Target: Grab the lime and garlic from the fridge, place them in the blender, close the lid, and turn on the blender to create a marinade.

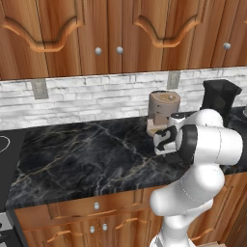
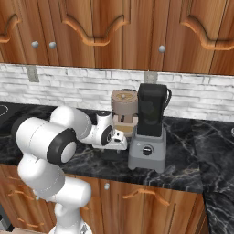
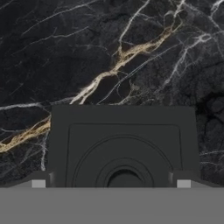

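One black marble counter (image 2: 183,164) spreads under me. On it stands one blender (image 2: 148,132), with one tan coffee machine (image 2: 124,112) close behind on its left. One flat black lid (image 3: 122,146) lies on the stone directly below my gripper (image 3: 110,183), my two fingers spread wide, holding nothing.

Black marble counter (image 2: 183,164) with white and gold veining, running along the white brick wall above wooden cabinets. 3 items rest directly on it: the blender (image 2: 149,132), grey base with black jar, near the front edge; a tan cylindrical coffee machine (image 2: 124,111) just behind and beside it; and the flat black squarish lid (image 3: 122,144), lying flat on the stone.
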You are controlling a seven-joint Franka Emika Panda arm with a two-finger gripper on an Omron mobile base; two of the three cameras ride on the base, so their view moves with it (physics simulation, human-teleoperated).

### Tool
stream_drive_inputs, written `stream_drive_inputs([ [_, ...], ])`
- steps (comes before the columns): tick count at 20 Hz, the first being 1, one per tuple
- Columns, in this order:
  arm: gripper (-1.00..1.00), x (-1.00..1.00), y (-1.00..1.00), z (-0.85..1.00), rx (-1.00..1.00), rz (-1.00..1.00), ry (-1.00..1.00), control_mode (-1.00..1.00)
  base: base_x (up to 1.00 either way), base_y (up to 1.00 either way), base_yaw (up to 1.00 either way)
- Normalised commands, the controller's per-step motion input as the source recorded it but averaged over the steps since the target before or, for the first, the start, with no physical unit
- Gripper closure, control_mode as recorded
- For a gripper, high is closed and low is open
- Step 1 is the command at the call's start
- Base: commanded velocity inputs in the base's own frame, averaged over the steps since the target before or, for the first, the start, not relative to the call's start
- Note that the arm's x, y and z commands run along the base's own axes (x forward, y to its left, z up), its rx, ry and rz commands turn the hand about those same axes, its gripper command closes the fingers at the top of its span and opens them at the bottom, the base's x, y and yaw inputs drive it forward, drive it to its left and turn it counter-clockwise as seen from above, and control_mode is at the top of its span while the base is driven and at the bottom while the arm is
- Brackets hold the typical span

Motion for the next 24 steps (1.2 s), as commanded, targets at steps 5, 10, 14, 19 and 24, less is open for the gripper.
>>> stream_drive_inputs([
  [5,-1.00,0.00,0.00,-0.20,0.00,0.01,-0.03,-1.00,0.00,0.00,0.00],
  [10,-1.00,0.00,0.00,-0.08,0.00,0.00,-0.05,-1.00,0.00,0.00,0.00],
  [14,-1.00,-0.08,0.00,-0.15,0.00,0.00,-0.04,-1.00,0.00,0.00,0.00],
  [19,-1.00,-0.14,0.00,-0.13,0.00,0.00,-0.03,-1.00,0.00,0.00,0.00],
  [24,-1.00,-0.23,-0.02,-0.19,0.00,0.00,0.00,-1.00,0.00,0.00,0.00],
])
